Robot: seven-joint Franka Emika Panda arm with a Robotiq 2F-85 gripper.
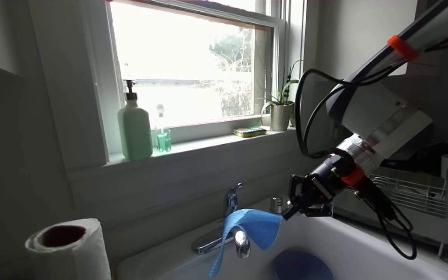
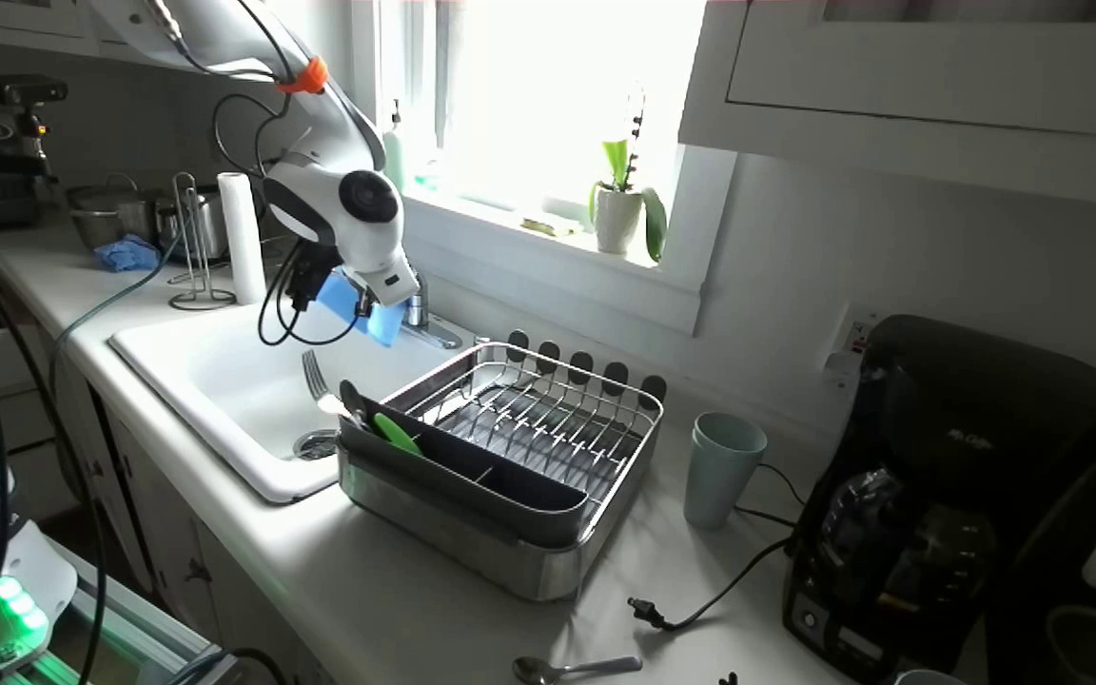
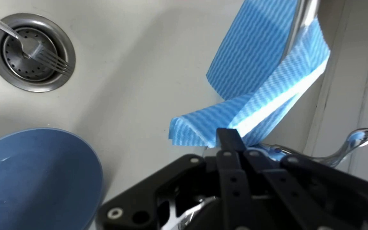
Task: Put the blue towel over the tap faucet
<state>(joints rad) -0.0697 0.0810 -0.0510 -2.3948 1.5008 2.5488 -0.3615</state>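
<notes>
Ribbed blue towel (image 1: 261, 229) lay over the chrome faucet (image 1: 243, 249), one corner pinched

A white sink (image 2: 244, 381) was set into a pale counter (image 2: 396, 599) beneath a glaring window (image 1: 185, 70), and the walls (image 1: 193, 175) around it stood in grey shade. On the painted sill (image 1: 204, 144) stood a tall, smooth, green pump bottle (image 1: 135, 132), a small see-through bottle (image 1: 164, 140), a flat block (image 1: 250, 132) with yellow sides, and a plant (image 2: 654, 224) in a textured pot (image 2: 618, 219). A white paper roll (image 1: 70, 256) with a dark, hollow core stood upright on the counter beside the sink. In an exterior view, a dish rack (image 2: 548, 566) of dull metal and wire stood at the sink's edge, with a black coffee maker (image 2: 900, 533) farther along.

The towel, thin and finely striped, made a soft arch across the faucet, a narrow end hanging on one side and a broader flap on the other; the faucet's polished, rounded tip showed beneath. The black, angular gripper (image 3: 230, 137) was clenched on the towel's corner. A round, smooth blue bowl (image 3: 40, 179) sat in the sink.
</notes>
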